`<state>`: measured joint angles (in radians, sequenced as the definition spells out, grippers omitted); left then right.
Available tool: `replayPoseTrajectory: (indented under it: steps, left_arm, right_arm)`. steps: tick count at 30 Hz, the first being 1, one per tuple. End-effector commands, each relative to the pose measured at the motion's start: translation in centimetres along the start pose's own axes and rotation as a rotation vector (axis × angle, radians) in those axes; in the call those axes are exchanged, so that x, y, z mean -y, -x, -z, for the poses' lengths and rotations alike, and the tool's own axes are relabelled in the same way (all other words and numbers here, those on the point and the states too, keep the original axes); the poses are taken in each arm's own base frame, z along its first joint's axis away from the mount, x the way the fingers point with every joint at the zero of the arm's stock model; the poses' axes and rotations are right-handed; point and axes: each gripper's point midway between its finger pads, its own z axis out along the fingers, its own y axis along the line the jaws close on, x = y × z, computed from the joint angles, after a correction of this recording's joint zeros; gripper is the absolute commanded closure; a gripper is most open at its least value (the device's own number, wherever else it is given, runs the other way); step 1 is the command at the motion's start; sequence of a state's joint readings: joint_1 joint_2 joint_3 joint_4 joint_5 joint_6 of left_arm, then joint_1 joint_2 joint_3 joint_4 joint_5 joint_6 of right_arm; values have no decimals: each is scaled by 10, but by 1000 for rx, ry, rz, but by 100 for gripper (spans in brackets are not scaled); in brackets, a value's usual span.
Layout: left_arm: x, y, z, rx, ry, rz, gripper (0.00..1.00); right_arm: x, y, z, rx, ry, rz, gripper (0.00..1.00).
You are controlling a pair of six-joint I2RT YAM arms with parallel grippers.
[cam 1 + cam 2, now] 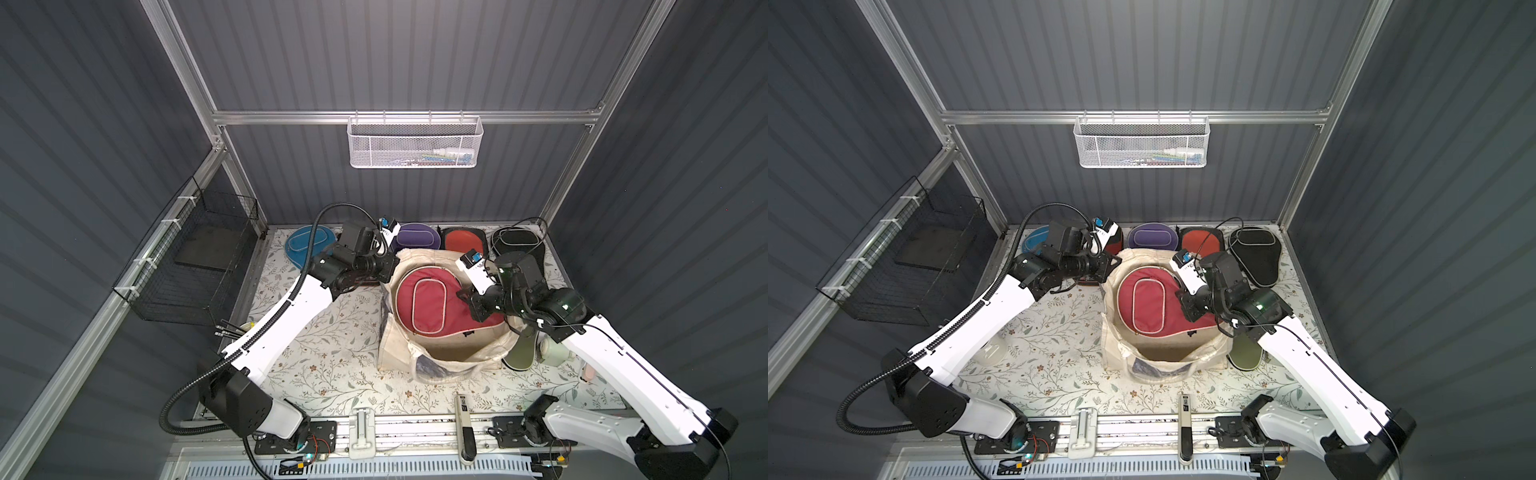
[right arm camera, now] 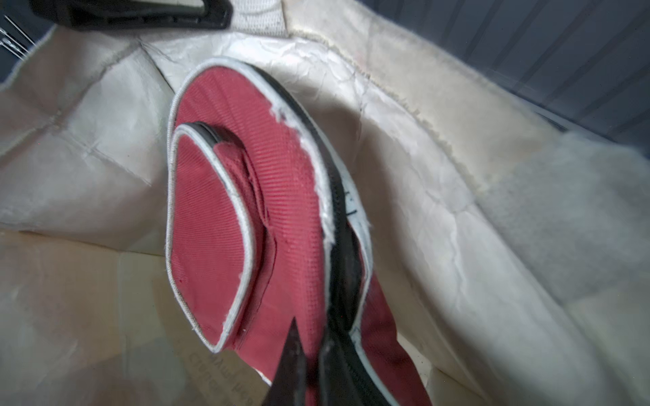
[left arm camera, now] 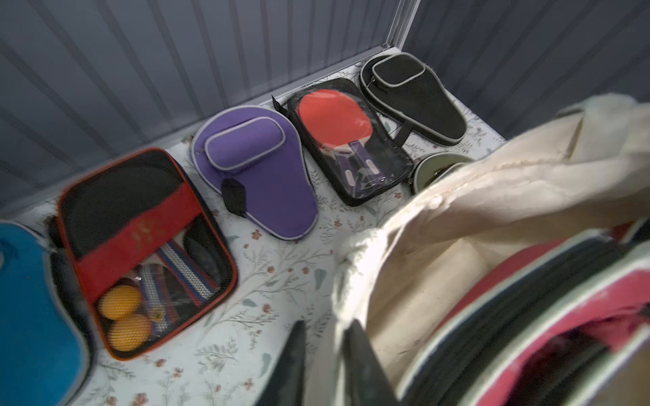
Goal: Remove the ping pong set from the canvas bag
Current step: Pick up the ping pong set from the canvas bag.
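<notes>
Table (image 1: 332, 345): wearing floral cloth, carrying bag (image 1: 395, 353).
Maroon case (image 1: 419, 299): sitting in bag mouth.
Right gripper (image 2: 309, 337): pinching Maroon case edge, jaws closed.
Left gripper (image 3: 325, 327): hovering at bag rim, jaws partly apart, hold unclear.

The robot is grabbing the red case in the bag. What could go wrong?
The right gripper pinches the maroon case only by its thin zip edge, so it might slip back in. The left gripper stands open by the canvas bag, so the unheld bag might lift or tip with the case.
</notes>
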<state>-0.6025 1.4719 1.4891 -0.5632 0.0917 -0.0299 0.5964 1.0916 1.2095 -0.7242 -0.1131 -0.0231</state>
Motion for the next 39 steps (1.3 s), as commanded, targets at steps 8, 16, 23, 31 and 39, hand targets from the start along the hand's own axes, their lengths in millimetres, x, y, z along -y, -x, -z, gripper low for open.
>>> replayPoseTrajectory:
  steps: [8, 16, 23, 31, 39]
  left_arm:
    - [-6, 49, 60, 159, 45, -116, 19]
    - [27, 62, 100, 333, -245, -87, 0]
    - [64, 64, 102, 359, -519, -87, 0]
    - [79, 55, 93, 336, -664, -63, 5]
    - [88, 55, 105, 365, -721, -88, 100]
  right_arm:
    - [-4, 78, 45, 263, 41, -71, 100]
    - [-7, 104, 88, 369, 98, -69, 100]
    - [-21, 110, 99, 385, 194, -48, 100]
    - [-26, 116, 101, 396, 236, -45, 100]
    - [-21, 119, 94, 397, 251, -62, 100]
